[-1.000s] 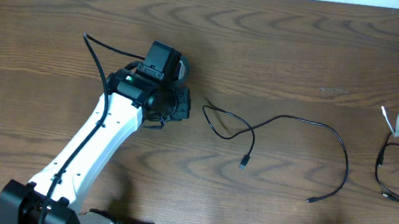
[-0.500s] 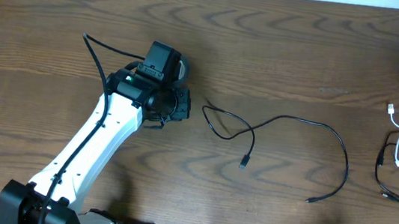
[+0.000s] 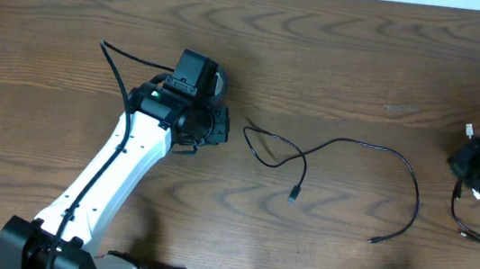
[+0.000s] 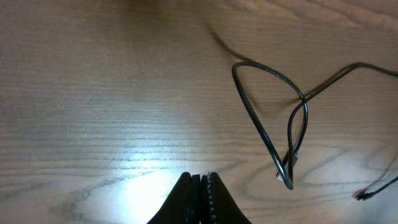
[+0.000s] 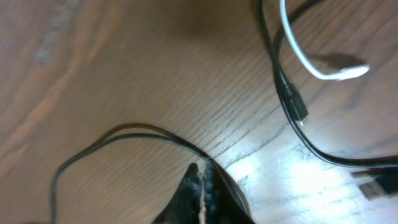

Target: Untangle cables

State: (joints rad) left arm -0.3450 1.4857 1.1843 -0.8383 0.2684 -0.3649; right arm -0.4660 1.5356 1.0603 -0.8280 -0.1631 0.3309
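Note:
One thin black cable (image 3: 357, 145) lies loose in the middle of the table, its looped end (image 4: 267, 134) to the right of my left gripper (image 4: 200, 177). That gripper (image 3: 218, 127) is shut and holds nothing. At the right edge my right gripper (image 3: 470, 167) sits low over a small heap of cables. In the right wrist view its jaws (image 5: 202, 167) are shut, and a thin black cable (image 5: 124, 130) lies on the table beyond the empty tips. A white cable (image 5: 305, 59) and another black cable (image 5: 289, 93) lie just beyond.
A black loop (image 3: 473, 235) of the heap lies on the table below the right gripper. A flat plug (image 5: 373, 188) rests at the right. The left arm's thick black cord (image 3: 116, 71) arches over the wood to its left.
The right gripper has come into the overhead view from the right edge, lowered toward the heap and shut. The white cable has shifted. The left arm and the middle cable have not moved.

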